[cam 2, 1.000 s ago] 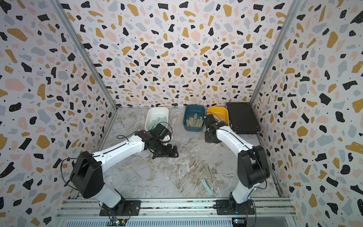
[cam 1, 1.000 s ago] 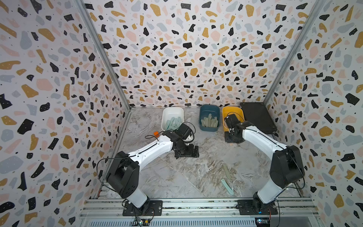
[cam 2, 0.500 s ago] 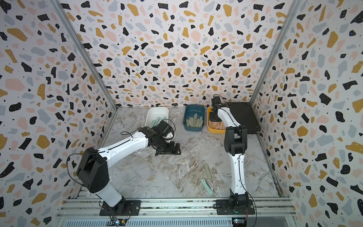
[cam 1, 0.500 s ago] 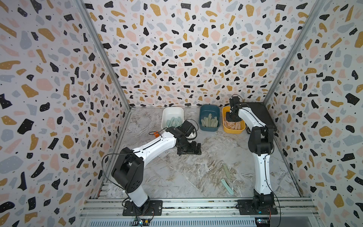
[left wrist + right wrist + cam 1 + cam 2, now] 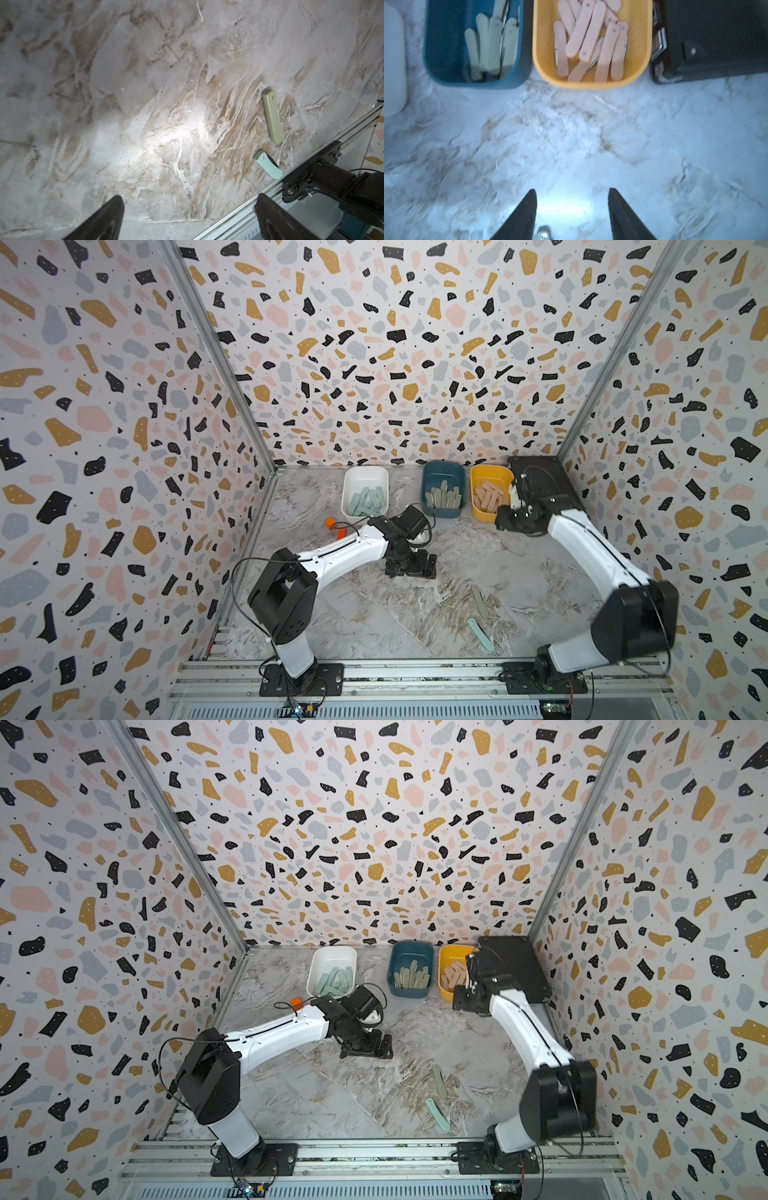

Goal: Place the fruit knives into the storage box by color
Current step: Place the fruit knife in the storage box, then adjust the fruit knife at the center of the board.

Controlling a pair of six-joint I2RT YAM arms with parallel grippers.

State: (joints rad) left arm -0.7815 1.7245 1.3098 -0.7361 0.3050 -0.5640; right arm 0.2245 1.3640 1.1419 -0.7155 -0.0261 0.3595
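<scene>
Sage-green folding knife (image 5: pixel 272 117), mint folding knife (image 5: pixel 268 167): likely light, stiff, slick; pinch across mid-handle. Left gripper (image 5: pixel 189 197) wide, right gripper (image 5: pixel 572 189) parted.

Right wrist view smeared with blur, white tub (image 5: pixel 393 62) sliced off at the edge, black case (image 5: pixel 716 37) cropped too, pale scrap (image 5: pixel 543 233) between fingers of right gripper (image 5: pixel 572 189) too clipped to name, 1 orange block (image 5: pixel 296 1002) half behind left arm (image 5: pixel 282 1029) in a top view

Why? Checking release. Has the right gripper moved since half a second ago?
Yes: right gripper retreated from above the mustard yellow plastic tub past its near rim.
</scene>
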